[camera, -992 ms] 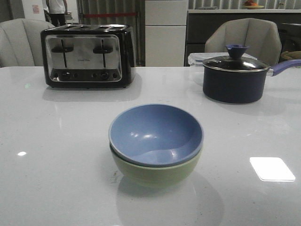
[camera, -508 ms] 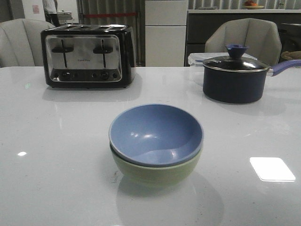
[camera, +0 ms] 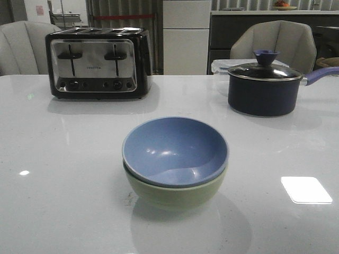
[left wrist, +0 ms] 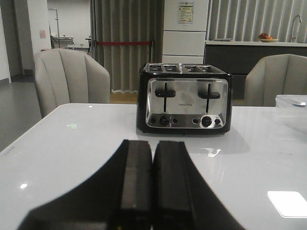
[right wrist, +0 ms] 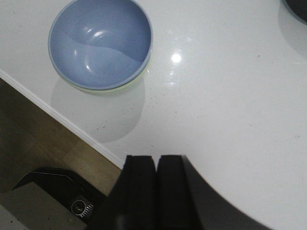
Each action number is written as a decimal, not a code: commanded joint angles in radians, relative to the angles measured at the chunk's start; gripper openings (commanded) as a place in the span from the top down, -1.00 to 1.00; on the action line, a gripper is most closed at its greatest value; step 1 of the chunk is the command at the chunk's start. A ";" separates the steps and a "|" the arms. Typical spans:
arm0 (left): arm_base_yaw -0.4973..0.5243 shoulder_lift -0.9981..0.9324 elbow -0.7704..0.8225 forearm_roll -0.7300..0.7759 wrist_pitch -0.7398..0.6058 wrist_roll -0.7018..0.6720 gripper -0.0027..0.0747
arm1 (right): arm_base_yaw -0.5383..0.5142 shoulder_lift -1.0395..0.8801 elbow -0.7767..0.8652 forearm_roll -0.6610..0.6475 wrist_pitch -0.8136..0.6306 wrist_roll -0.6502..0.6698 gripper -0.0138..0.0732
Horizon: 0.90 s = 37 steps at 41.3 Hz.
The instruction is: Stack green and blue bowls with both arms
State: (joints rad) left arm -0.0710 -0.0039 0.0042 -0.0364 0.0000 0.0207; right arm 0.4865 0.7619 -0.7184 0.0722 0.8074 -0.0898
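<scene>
The dusty blue bowl (camera: 175,150) sits nested inside the pale green bowl (camera: 177,194) in the middle of the white table (camera: 63,159). In the right wrist view the blue bowl (right wrist: 100,42) covers the green bowl, of which only a thin rim (right wrist: 115,88) shows. My left gripper (left wrist: 152,146) is shut and empty, held over the table and facing the toaster. My right gripper (right wrist: 156,160) is shut and empty, held high over the table's near edge, apart from the bowls. Neither gripper shows in the front view.
A black and chrome toaster (camera: 97,63) stands at the back left, also in the left wrist view (left wrist: 184,98). A dark saucepan with a blue-knobbed glass lid (camera: 265,84) stands at the back right. Grey chairs stand behind the table. The table's near edge (right wrist: 62,120) drops to a wooden floor.
</scene>
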 commanded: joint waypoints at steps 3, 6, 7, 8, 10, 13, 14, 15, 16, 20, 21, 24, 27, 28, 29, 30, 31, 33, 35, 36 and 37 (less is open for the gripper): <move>-0.007 -0.022 0.004 0.000 -0.094 -0.010 0.69 | -0.005 -0.007 -0.028 0.005 -0.055 -0.004 0.55; -0.007 -0.022 0.004 0.000 -0.094 -0.010 0.69 | -0.005 -0.007 -0.028 0.005 -0.055 -0.004 0.55; -0.007 -0.022 0.004 0.000 -0.094 -0.010 0.69 | -0.005 -0.007 -0.028 0.005 -0.055 -0.004 0.55; -0.007 -0.022 0.004 0.000 -0.094 -0.010 0.69 | -0.005 -0.007 -0.028 0.005 -0.055 -0.004 0.55; -0.007 -0.022 0.004 0.000 -0.094 -0.010 0.69 | -0.005 -0.007 -0.028 0.005 -0.055 -0.004 0.55; -0.007 -0.022 0.004 0.000 -0.094 -0.010 0.69 | -0.005 -0.007 -0.028 0.005 -0.055 -0.004 0.55; -0.007 -0.022 0.004 0.000 -0.094 -0.010 0.69 | -0.005 -0.007 -0.028 0.005 -0.055 -0.004 0.55; -0.007 -0.022 0.004 0.000 -0.094 -0.010 0.69 | -0.005 -0.007 -0.028 0.005 -0.055 -0.004 0.55; -0.007 -0.022 0.004 0.000 -0.094 -0.010 0.69 | -0.005 -0.007 -0.028 0.005 -0.055 -0.004 0.55; -0.007 -0.022 0.004 0.000 -0.094 -0.010 0.69 | -0.005 -0.007 -0.028 0.005 -0.055 -0.004 0.55; -0.007 -0.022 0.004 0.000 -0.094 -0.010 0.69 | -0.005 -0.007 -0.028 0.005 -0.055 -0.004 0.55; -0.007 -0.022 0.004 0.000 -0.094 -0.010 0.69 | -0.005 -0.007 -0.028 0.005 -0.055 -0.004 0.55; -0.007 -0.022 0.004 0.000 -0.094 -0.010 0.69 | -0.005 -0.007 -0.028 0.005 -0.055 -0.004 0.55; -0.007 -0.022 0.004 0.000 -0.094 -0.010 0.69 | -0.005 -0.007 -0.028 0.005 -0.055 -0.004 0.55; -0.007 -0.022 0.004 0.000 -0.094 -0.010 0.69 | -0.005 -0.007 -0.028 0.005 -0.055 -0.004 0.55; -0.007 -0.022 0.004 0.000 -0.094 -0.010 0.69 | -0.005 -0.007 -0.028 0.005 -0.055 -0.004 0.55; -0.007 -0.022 0.004 0.000 -0.094 -0.010 0.69 | -0.005 -0.007 -0.028 0.005 -0.055 -0.004 0.55; -0.007 -0.022 0.004 0.000 -0.094 -0.010 0.69 | -0.005 -0.007 -0.028 0.005 -0.055 -0.004 0.55; -0.007 -0.022 0.004 0.000 -0.094 -0.010 0.69 | -0.005 -0.007 -0.025 0.005 -0.058 -0.004 0.55; -0.007 -0.022 0.004 0.000 -0.094 -0.010 0.69 | -0.004 -0.013 -0.024 0.005 -0.057 -0.004 0.55; -0.007 -0.022 0.004 0.000 -0.094 -0.010 0.69 | -0.005 -0.021 -0.019 0.002 -0.060 -0.005 0.55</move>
State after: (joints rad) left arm -0.0731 -0.0039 0.0042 -0.0364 0.0000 0.0207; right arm 0.4865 0.7592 -0.7184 0.0722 0.8074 -0.0898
